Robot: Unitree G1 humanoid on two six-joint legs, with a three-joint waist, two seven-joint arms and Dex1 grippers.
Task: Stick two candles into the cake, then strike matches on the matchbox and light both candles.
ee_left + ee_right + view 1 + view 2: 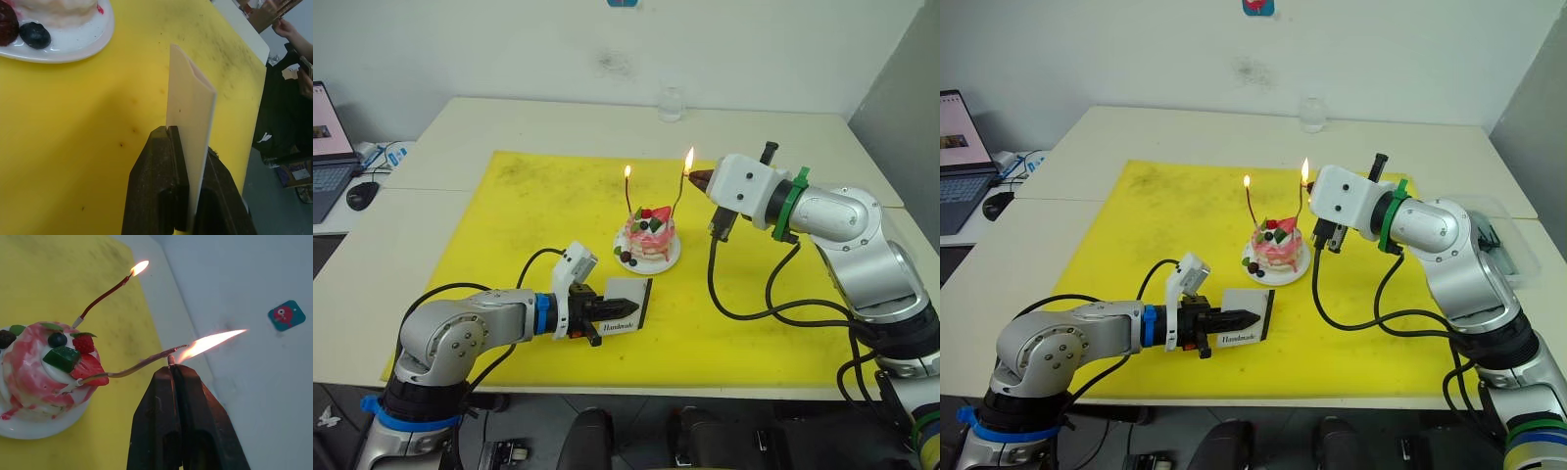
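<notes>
A small round cake (649,238), pink-and-white marbled frosting topped with a glossy strawberry, a green leaf and dark berries, sits on a smooth white plate (670,260) near the middle of a scuffed yellow mat (529,206) spread over a pale table (460,122). Two thin, wavy reddish candles rise from it, and both burn: the left candle (628,201) stands nearly upright, while the right candle (680,196) leans toward the right gripper (172,363). That gripper's black fingers are pressed together on a short match (170,359), its tip touching the right candle's flaming end. Nearer the robot, the left gripper (605,313) clamps the flat white matchbox (626,304), printed "Handmade" with a black strip along one edge, holding it on edge just above the mat, near the plate.
</notes>
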